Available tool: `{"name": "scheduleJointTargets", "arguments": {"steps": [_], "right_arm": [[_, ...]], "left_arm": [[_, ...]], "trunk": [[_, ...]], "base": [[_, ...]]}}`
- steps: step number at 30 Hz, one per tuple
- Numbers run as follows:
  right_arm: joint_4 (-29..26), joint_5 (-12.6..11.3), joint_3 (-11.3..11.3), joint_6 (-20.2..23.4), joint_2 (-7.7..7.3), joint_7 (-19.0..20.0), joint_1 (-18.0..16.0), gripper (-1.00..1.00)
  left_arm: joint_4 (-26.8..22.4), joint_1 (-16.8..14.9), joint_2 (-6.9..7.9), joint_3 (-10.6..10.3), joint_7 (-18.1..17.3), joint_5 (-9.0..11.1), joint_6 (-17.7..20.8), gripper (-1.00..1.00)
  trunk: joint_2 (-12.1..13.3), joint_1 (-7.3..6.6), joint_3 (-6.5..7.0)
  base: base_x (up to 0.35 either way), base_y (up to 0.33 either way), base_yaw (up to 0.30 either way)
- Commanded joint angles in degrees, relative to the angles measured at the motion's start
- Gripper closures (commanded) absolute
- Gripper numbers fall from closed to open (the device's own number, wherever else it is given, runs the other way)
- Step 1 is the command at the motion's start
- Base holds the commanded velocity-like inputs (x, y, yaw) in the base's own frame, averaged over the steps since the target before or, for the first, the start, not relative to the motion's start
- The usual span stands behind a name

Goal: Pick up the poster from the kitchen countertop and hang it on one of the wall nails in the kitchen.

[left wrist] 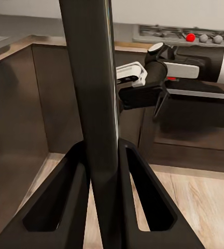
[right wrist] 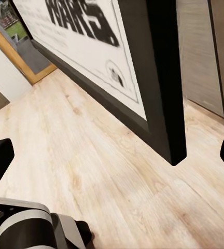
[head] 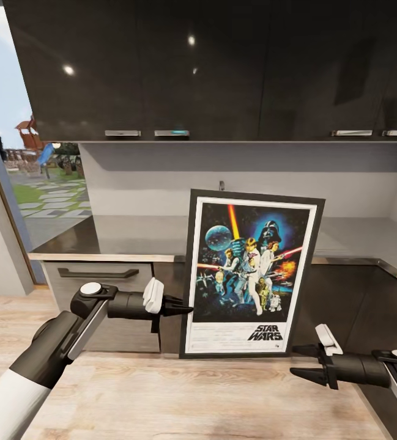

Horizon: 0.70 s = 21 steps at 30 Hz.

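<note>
Risk was the poster (head: 251, 273) twisting out, pinched only at its left frame edge by the left gripper (head: 186, 310), held up off the countertop (head: 131, 235). Right gripper (head: 305, 362) hung open beside the lower corner. Saw the clamped edge properly from the left wrist only.

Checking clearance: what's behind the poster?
Behind the poster lie the countertop, dark cabinet fronts and a small fixture on the wall above. What lies directly behind it is covered.

Left arm: extended forward, forearm level.
Left gripper (head: 185, 310): clamped on the poster (head: 247, 275) frame's edge.
Right gripper (head: 303, 360): jaws spread, free of load.
</note>
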Motion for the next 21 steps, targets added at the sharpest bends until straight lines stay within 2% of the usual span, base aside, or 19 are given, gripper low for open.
{"name": "scheduleJointTargets", "arguments": {"steps": [1,8,21], "right_arm": [[0.0,-0.1,0.0,0.6,-0.01,0.2,0.0,-1.00],[0.1,0.0,0.0,0.6,0.02,0.1,-1.1,-1.00],[0.3,0.0,0.1,0.4,0.11,0.0,-1.5,-1.00]], "left_arm": [[0.0,-0.1,0.06,-0.1,-0.2,0.4,0.5,1.00],[0.0,-0.1,0.06,0.0,-2.9,0.2,0.5,1.00],[0.0,-0.1,0.06,0.0,-3.3,0.2,0.5,1.00]], "trunk": [[0.0,0.00,-0.07],[0.0,0.00,-0.07],[0.0,0.00,-0.07]], "base": [[0.000,0.000,0.000],[0.000,0.000,0.000],[0.000,0.000,0.000]]}}
